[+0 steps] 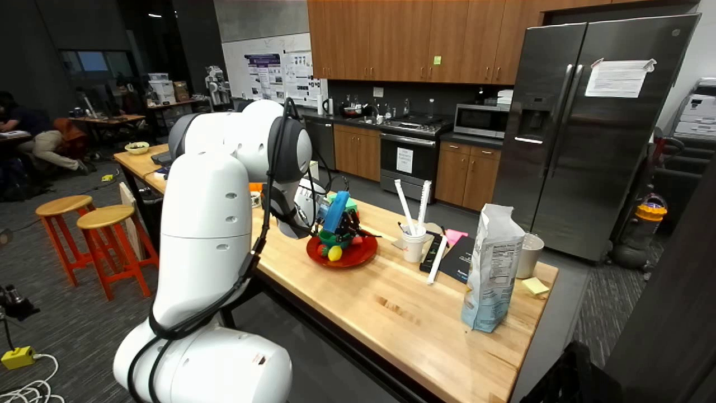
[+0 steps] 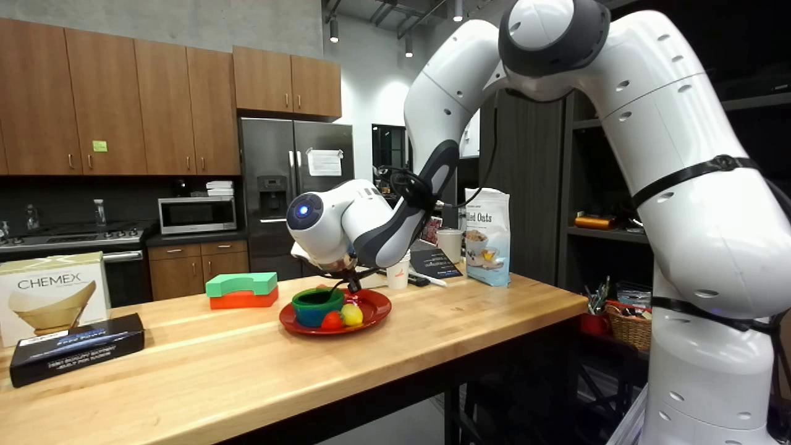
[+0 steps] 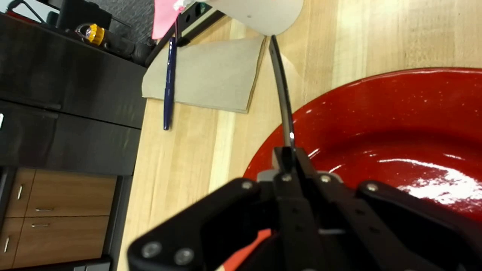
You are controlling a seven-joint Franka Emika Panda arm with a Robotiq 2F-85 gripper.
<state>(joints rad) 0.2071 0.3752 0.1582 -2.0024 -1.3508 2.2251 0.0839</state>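
Note:
My gripper (image 3: 293,156) is shut on the thin dark handle of a black utensil (image 3: 281,82), which extends from the fingertips toward the brown napkins. Below it lies a red plate (image 3: 391,109). In an exterior view the gripper (image 2: 354,285) hangs low over the plate (image 2: 378,309), beside a green and blue bowl (image 2: 318,307), and the utensil slants down to the bowl; its head is hard to make out. A yellow fruit (image 2: 353,315) and a red fruit (image 2: 332,320) rest on the plate against the bowl. From another angle the bowl (image 1: 332,239) is partly covered by the gripper.
Near the plate stands a white cup with straws (image 1: 413,246). An oats bag (image 1: 491,274) is farther along the wooden table. Green and red blocks (image 2: 242,290), a Chemex box (image 2: 57,293) and a black box (image 2: 77,349) sit opposite. A blue pen (image 3: 170,82) lies on napkins (image 3: 216,75).

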